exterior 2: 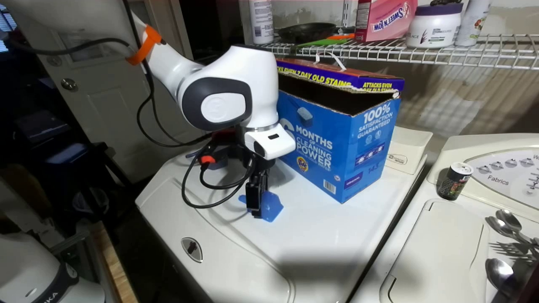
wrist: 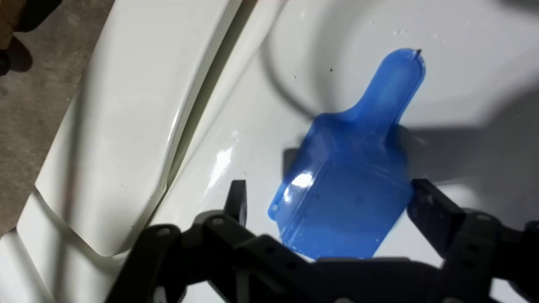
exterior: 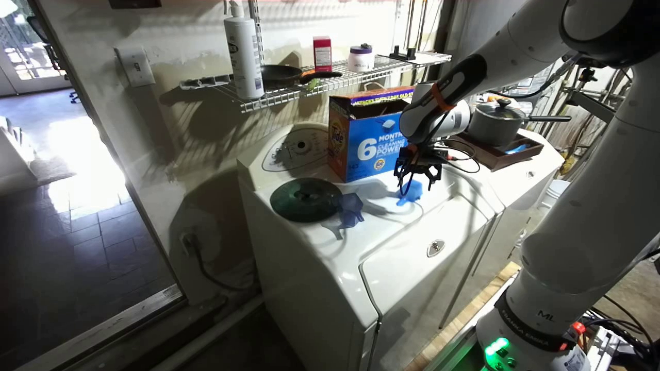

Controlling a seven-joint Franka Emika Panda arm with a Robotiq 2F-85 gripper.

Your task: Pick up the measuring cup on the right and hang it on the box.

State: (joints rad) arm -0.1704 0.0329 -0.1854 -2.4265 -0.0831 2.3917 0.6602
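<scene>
The blue measuring cup lies on the white machine top, visible in both exterior views (exterior: 415,192) (exterior 2: 273,207). In the wrist view the cup (wrist: 345,202) is seen from above, its handle pointing up and right. My gripper (wrist: 330,185) is open around the cup's wide end; the left finger is apart from it, and the right fingertip overlaps its edge. I cannot tell if they touch. In both exterior views the gripper (exterior: 415,185) (exterior 2: 257,213) is low over the cup. Another blue cup (exterior: 351,208) lies to the left. The open-topped Tide box (exterior: 379,147) (exterior 2: 322,143) stands behind.
A dark green round lid (exterior: 307,200) lies beside the other cup. A wire shelf (exterior: 289,98) hangs above the box. A pot (exterior: 495,123) sits on a brown tray (exterior: 495,159). A small can (exterior 2: 455,181) and spoons (exterior 2: 501,269) are on the adjoining machine.
</scene>
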